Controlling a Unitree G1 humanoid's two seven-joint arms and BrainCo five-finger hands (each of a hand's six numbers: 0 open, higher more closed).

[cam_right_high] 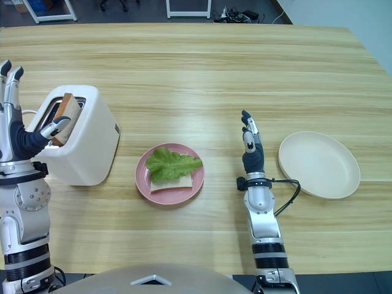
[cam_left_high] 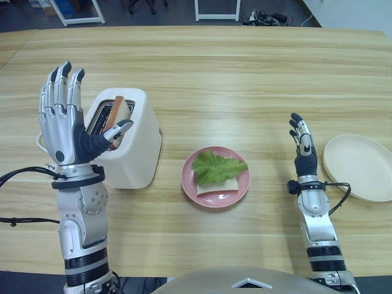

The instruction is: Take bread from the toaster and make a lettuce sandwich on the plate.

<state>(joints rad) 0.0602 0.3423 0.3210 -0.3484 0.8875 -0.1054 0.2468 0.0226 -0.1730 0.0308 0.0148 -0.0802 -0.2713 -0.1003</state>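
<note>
Well, the toaster stands on the left of the wooden bench, and one slice of toasted bread sticks up out of its slot, brown along the crust. The pink plate lies just to the right of the toaster, not touching it. It carries a pale bread slice with a lettuce leaf on top. A cream plate sits far to the right, well apart from the pink one.

The leaf covers most of the slice under it, so I see only its lower edge. My left hand is raised in front of the toaster's left side and hides that part. Its fingers are straight and spread, holding nothing. One finger points sideways at the toasted slice, but I cannot tell if it touches. My right hand stands edge-on between the two plates, fingers straight forward and holding nothing.

The toaster is a smooth white box with rounded corners. The lettuce is crinkled and green. Both plates are round and shallow.
</note>
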